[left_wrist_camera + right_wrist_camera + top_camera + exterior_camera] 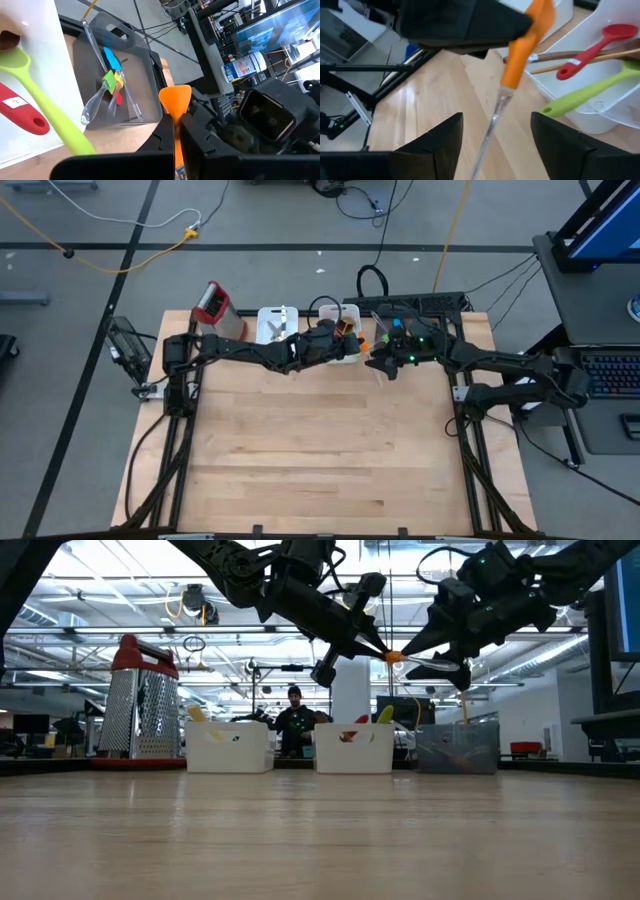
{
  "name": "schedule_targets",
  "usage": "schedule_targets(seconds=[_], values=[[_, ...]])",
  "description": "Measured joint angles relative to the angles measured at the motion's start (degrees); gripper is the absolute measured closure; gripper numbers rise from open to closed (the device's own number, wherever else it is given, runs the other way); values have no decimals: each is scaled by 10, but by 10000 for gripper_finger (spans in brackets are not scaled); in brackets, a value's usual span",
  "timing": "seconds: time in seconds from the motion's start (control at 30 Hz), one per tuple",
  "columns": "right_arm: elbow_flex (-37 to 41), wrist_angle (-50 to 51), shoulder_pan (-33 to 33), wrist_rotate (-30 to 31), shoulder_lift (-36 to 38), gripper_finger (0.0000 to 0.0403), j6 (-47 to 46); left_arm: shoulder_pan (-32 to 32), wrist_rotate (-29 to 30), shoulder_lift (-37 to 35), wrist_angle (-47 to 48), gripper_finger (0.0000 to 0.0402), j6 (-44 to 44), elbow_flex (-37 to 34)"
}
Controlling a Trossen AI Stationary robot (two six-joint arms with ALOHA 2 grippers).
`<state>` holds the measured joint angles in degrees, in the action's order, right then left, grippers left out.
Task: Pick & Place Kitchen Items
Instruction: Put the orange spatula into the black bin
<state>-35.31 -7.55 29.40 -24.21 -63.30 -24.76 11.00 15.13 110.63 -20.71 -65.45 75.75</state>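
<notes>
Spatula (175, 102), orange, sits clamped in the left gripper (175, 132) above the bins (345, 352). We note the right gripper (495, 132) spread wide around its clear handle.

Two white bins (229, 748), one grater (140, 700)

Nothing here I can actually read. The red spoon (20, 112) has a small white sticker, but its print is too tiny.

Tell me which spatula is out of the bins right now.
The orange spatula: it is held in the air by the left gripper, shut on it, while the green spatula lies in the white bin.
</notes>
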Motion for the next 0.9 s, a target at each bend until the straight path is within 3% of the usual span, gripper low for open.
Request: schedule_targets(seconds=[0.2,0.5,0.9], values=[[-1,1,-11,0,-29,237,-5,2,0,0,3,401,4,0],[-1,-7,-10,3,-33,386,-45,6,-9,0,24,401,3,0],[0,-4,-10,5,-33,398,-57,14,-20,-1,24,381,11,1]])
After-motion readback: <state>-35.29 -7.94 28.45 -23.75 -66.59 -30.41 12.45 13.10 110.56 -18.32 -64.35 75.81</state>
